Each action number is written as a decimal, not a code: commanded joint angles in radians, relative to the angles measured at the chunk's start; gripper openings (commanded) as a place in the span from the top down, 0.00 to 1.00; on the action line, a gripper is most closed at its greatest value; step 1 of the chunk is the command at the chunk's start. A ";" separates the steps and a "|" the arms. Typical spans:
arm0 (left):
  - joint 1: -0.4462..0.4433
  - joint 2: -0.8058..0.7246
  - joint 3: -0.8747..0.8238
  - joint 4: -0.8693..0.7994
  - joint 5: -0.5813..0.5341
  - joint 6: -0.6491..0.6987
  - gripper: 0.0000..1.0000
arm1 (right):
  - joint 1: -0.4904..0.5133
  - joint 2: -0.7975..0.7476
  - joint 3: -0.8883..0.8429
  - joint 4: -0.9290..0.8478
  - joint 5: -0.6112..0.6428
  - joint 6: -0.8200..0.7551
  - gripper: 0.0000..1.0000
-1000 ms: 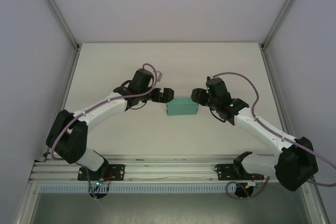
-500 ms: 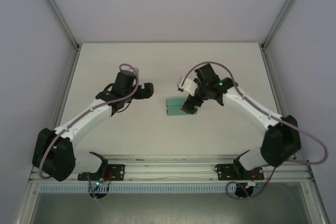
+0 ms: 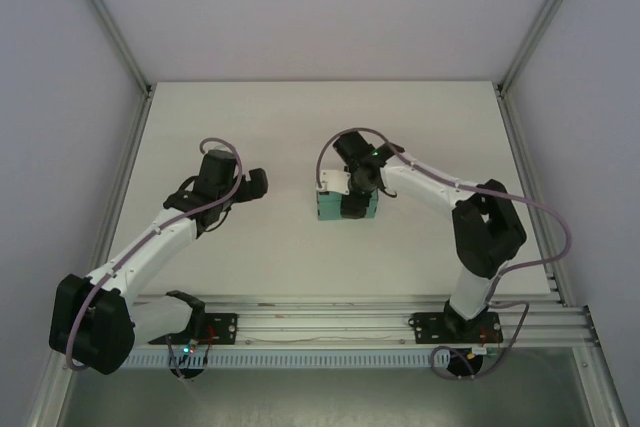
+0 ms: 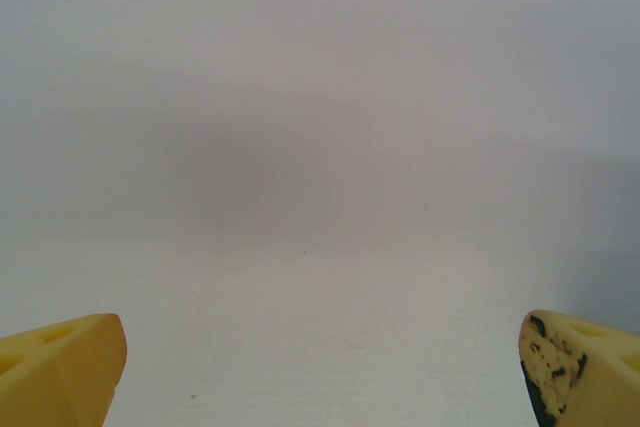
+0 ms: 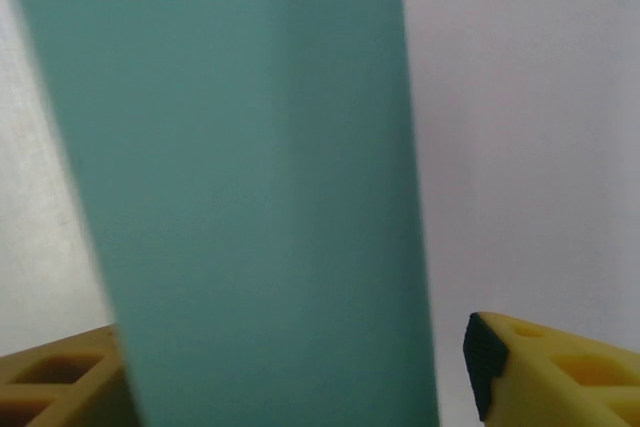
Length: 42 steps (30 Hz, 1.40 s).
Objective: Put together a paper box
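Your right gripper (image 3: 355, 203) straddles the folded teal-green card paper box (image 3: 328, 209) at frame centre.
The box lies on the white table top (image 3: 250, 127). The right gripper's yellow fingers (image 5: 550, 372) stand apart around it, one clear of the card. Your left gripper (image 3: 252, 183), centre-left, gapes wide, holding nothing.

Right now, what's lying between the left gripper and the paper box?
Nothing. In the top external view, the stretch of table between the left gripper and the paper box is bare.
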 commanded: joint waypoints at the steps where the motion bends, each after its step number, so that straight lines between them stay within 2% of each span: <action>1: 0.008 -0.016 0.003 -0.053 -0.071 0.029 0.00 | 0.025 -0.011 -0.029 0.112 0.166 0.023 0.31; 5: 0.008 -0.023 0.004 -0.056 -0.082 0.040 0.00 | 0.043 -0.022 -0.050 0.159 0.217 0.042 0.35; 7: 0.008 -0.025 -0.001 -0.056 -0.090 0.044 0.00 | 0.050 -0.024 -0.058 0.192 0.270 0.064 0.48; 8: 0.007 -0.027 -0.003 -0.057 -0.094 0.043 0.00 | 0.053 -0.023 -0.065 0.212 0.300 0.072 0.50; 15: 0.008 -0.032 -0.021 -0.051 -0.102 0.040 0.00 | 0.117 0.003 -0.137 0.369 0.526 0.044 0.48; 18: 0.008 -0.032 -0.021 -0.048 -0.096 0.038 0.00 | 0.138 0.022 -0.150 0.379 0.579 0.053 0.41; 20: 0.008 -0.031 -0.025 -0.041 -0.096 0.036 0.00 | 0.152 0.033 -0.141 0.341 0.587 0.065 0.33; 23: 0.008 -0.029 -0.028 -0.035 -0.084 0.034 0.00 | 0.169 0.035 -0.108 0.244 0.561 0.117 0.20; 26: 0.008 -0.028 -0.025 -0.034 -0.071 0.036 0.00 | 0.182 0.010 -0.090 0.136 0.473 0.152 0.00; 32: 0.008 -0.028 -0.025 -0.025 -0.070 0.049 0.00 | 0.190 -0.044 -0.095 -0.029 0.264 0.135 0.00; 37: 0.008 -0.017 -0.017 -0.025 -0.044 0.056 0.00 | 0.190 -0.054 -0.103 -0.049 0.236 0.119 0.00; 42: 0.008 -0.019 -0.013 -0.014 -0.067 0.059 0.00 | 0.178 -0.135 -0.155 0.067 0.232 0.149 0.00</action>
